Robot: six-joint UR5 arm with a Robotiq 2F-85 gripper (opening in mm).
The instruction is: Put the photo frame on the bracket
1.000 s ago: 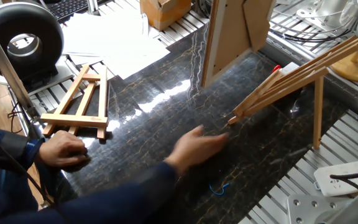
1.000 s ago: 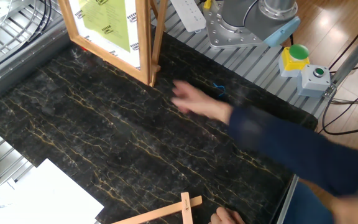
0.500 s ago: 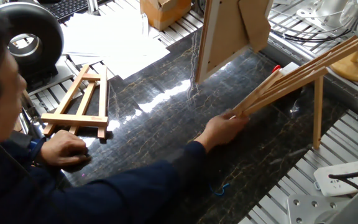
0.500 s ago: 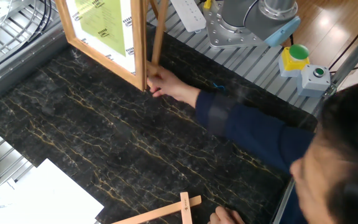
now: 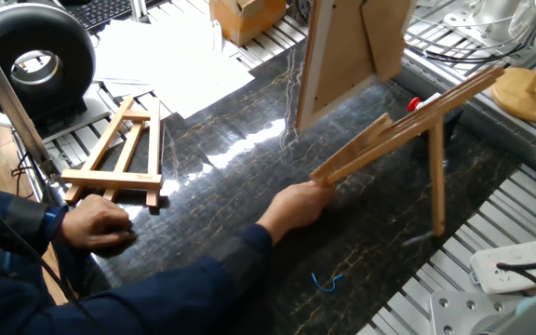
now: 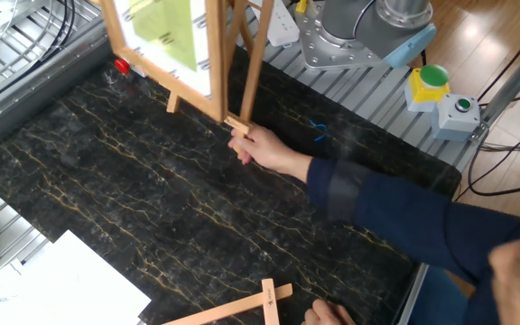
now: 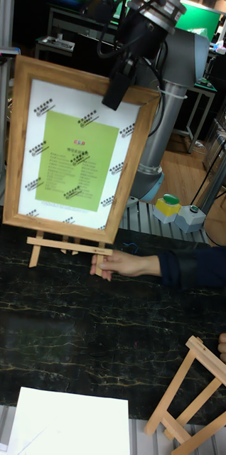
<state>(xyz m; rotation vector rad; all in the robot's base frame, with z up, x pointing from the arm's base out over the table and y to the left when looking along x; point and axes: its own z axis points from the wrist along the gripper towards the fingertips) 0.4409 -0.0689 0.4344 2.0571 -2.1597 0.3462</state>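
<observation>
Tall fixed view shows the claw (image 7: 119, 85) pinching the top edge of the photo frame (image 7: 77, 153), which hangs tilted just above the bracket's (image 5: 394, 130) ledge. A person's hand (image 5: 294, 203) now grips that bracket's front foot and has dragged it across the desk (image 5: 249, 186) toward the frame since half a second ago, so the ledge sits under the frame's lower edge; I judge placement is close. Counted: one frame, one bracket, one smaller A-shaped easel (image 5: 119, 154) lying well apart from the bracket, two hands.
</observation>
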